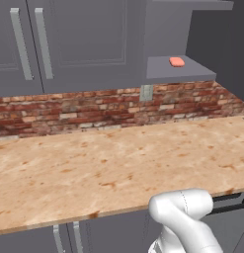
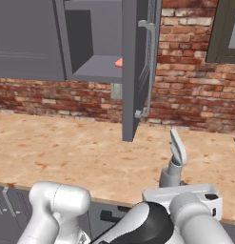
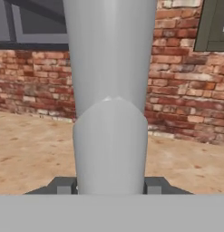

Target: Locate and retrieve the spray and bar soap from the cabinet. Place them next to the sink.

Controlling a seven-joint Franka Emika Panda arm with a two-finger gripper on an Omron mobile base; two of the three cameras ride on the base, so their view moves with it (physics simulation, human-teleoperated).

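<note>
Room: kitchen, red brick wall [image 1: 118, 106] running behind a long bench [image 1: 94, 168] with a marbled orange-tan top.
Up top: grey door fronts [image 1: 69, 39] with long silver handles on the left in the left base view.
Cabinet: and there's the cabinet [image 1: 180, 69], a dark grey niche to the right of those fronts, flat grey shelf inside.
Soap: the soap [image 1: 177, 62] sits on that shelf, flat, salmon-pink, near the middle. From the right base view just a sliver of it [image 2: 119, 62] peeks out past the edge of an open door [image 2: 131, 71].
Door: swung out over the bench, silver handle on its right face, hiding most of the niche's right side in that view.
Spray: here it is, the spray [image 2: 176, 159], low on the right in the right base view, above the near edge of the bench. Pale grey, its narrow end pointing up and tilted a touch left. In the hand view its body [image 3: 111, 113] looms huge, straight up the middle, brick wall behind it.
Gripper: the gripper [image 3: 111, 186] has it! Fingers [image 3: 63, 186] clenched on the spray, one dark tip pressed against each side of the bottle at the bottom of the hand view.
Arm: white, bent low at the near edge of the bench.
Far right: a dark-framed window [image 2: 226, 31] set in the brick.
</note>
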